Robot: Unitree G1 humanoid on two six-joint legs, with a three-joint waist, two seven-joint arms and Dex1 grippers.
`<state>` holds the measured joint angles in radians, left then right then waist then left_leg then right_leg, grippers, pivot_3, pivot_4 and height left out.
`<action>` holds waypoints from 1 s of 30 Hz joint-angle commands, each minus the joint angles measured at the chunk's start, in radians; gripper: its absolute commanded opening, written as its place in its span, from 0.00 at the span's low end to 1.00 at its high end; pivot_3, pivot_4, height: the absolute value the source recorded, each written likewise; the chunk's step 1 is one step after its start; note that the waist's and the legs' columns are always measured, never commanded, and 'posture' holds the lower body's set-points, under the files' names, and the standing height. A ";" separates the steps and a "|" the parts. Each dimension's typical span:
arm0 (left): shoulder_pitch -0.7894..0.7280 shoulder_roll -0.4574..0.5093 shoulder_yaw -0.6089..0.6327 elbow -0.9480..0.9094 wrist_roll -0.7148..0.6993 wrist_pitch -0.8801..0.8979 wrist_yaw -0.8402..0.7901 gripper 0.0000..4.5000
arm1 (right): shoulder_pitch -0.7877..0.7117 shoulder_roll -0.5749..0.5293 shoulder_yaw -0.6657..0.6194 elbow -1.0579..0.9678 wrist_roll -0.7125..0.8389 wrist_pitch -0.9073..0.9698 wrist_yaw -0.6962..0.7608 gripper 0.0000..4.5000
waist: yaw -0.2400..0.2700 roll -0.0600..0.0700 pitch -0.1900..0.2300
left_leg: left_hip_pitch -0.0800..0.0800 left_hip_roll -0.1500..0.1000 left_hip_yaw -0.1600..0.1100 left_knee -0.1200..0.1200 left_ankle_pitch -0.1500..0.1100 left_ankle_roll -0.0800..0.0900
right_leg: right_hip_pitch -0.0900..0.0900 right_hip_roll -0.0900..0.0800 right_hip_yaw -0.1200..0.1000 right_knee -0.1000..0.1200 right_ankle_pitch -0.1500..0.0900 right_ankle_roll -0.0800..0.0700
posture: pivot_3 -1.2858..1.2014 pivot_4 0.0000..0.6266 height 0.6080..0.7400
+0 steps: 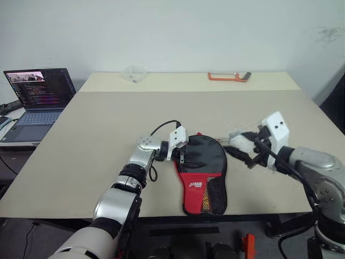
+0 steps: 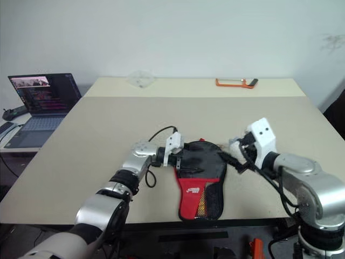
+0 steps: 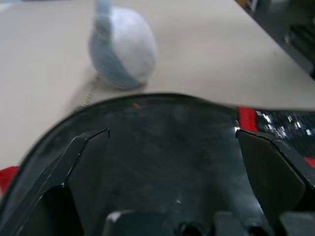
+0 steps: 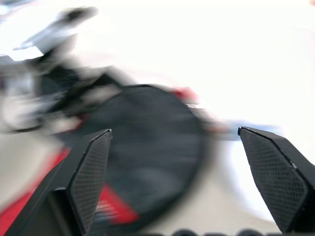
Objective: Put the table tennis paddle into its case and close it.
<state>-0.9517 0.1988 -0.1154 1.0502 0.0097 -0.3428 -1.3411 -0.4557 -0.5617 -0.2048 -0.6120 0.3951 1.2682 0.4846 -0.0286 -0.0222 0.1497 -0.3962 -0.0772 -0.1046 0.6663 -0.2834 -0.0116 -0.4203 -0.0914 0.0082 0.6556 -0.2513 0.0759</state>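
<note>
The case (image 1: 202, 172) lies flat on the beige surface (image 1: 97, 140) near its front edge, black rounded end away from the robot, red part with the white logo and mesh patch toward the front edge. The paddle cannot be made out apart from the case; the case's black top and its red lower part show.

The left gripper (image 1: 182, 154) sits at the case's left edge, fingers spread wide; in the left wrist view its two fingers (image 3: 74, 162) straddle the black fabric without pinching it. The right gripper (image 2: 240, 156) hangs above the surface just right of the case, its fingers (image 4: 91, 177) also spread and holding nothing.

A small pale bluish-white lump (image 1: 237, 141) rests on the surface just beside the case's upper right edge, between the case and the right gripper. Well apart, at the far edge, lie an orange-framed tool (image 1: 229, 76) and a clear crumpled wrapper (image 1: 133, 73). An open laptop (image 1: 38, 102) stands on a separate low stand off the left side.
</note>
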 commanded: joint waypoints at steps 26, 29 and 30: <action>-0.007 -0.004 -0.092 0.166 0.141 -0.156 0.171 1.00 | -0.066 0.040 0.313 0.539 -0.316 -0.449 -0.087 1.00 | -0.001 -0.001 0.000 | 0.017 0.001 0.003 0.005 -0.001 0.004 | 0.014 0.001 0.003 0.007 0.000 0.000 | 0.52 0.24 1.00; -0.005 0.004 -0.111 0.177 0.164 -0.164 0.197 1.00 | -0.072 0.047 0.310 0.560 -0.329 -0.456 -0.099 0.87 | -0.001 -0.001 0.000 | 0.018 0.001 0.003 0.005 -0.001 0.004 | 0.015 0.001 0.003 0.007 0.000 0.000 | 0.52 0.24 1.00; -0.005 0.005 -0.115 0.180 0.169 -0.167 0.205 1.00 | -0.072 0.050 0.307 0.562 -0.332 -0.457 -0.101 0.80 | -0.001 -0.001 0.000 | 0.018 0.001 0.003 0.005 -0.001 0.004 | 0.015 0.001 0.003 0.007 0.000 0.000 | 0.52 0.24 1.00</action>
<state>-0.9762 0.1834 -0.1910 1.1929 0.1199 -0.5135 -1.1638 -0.5178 -0.5165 0.1064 -0.0418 0.0690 0.8236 0.3880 -0.0296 -0.0230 0.1498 -0.3770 -0.0766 -0.1019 0.6713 -0.2842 -0.0078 -0.4046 -0.0907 0.0115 0.6626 -0.2515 0.0763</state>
